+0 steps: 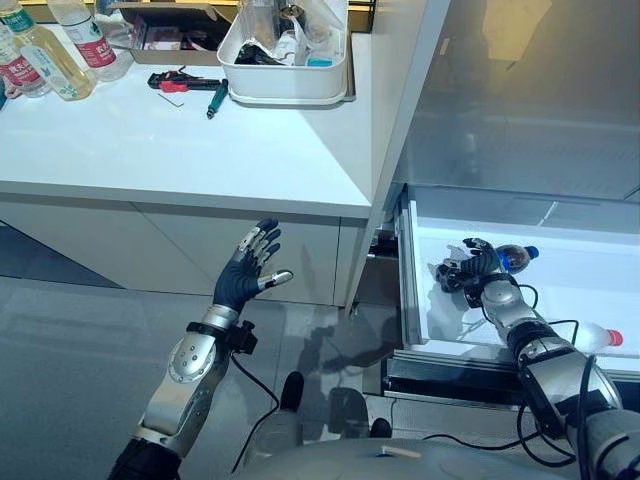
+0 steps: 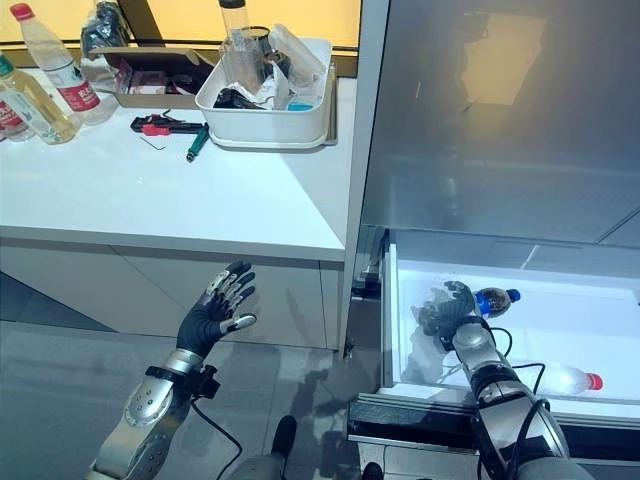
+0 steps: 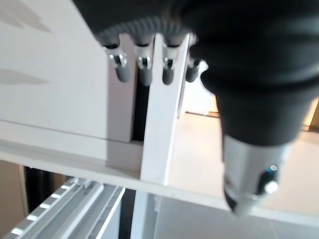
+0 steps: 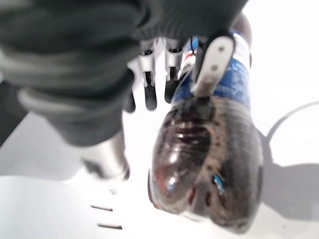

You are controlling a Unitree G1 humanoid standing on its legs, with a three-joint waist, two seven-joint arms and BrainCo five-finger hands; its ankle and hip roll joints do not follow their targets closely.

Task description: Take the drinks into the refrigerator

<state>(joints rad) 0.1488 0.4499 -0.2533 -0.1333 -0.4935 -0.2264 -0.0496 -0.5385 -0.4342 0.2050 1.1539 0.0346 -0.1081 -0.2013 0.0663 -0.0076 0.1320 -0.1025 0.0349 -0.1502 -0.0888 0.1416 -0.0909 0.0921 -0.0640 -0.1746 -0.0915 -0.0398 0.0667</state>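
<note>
Right hand (image 1: 468, 266) inside the open refrigerator drawer (image 1: 590, 282), fingers partly open over a dark cola bottle (image 4: 209, 149) with blue cap and label, bottle lying on the white drawer floor. A second bottle, clear with red cap (image 1: 597, 338), lies nearer the drawer's front. Left hand (image 1: 248, 268) raised below the worktop (image 1: 150, 140), fingers spread, holding nothing. More bottles (image 1: 55, 50) stand at the worktop's far left, beside a white tub (image 1: 285, 80) of odds and ends.

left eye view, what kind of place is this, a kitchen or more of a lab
Probably a lab or workshop mocked up as a kitchen: a white counter carries hand tools and a bin of clutter beside drink bottles, next to a refrigerator with its drawer pulled open.
</note>
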